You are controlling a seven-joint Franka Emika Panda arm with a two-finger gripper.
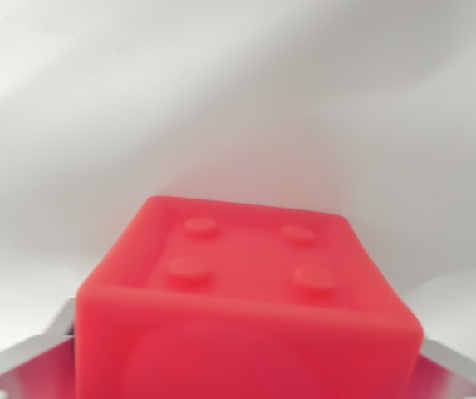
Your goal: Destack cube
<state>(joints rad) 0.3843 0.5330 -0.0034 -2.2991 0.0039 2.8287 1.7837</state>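
Observation:
A red cube (246, 291) fills the lower middle of the wrist view, very close to the camera. Its top face has a raised rim and four round studs. My gripper (246, 370) sits around the cube. A metal finger (30, 357) meets its side on the wrist view's left and another metal finger (462, 372) meets its side on the right, so the gripper looks shut on the cube. The cube's underside and anything beneath it are hidden.
Behind the cube there is only a blurred white surface (238, 100) with soft grey shadows. No other object shows.

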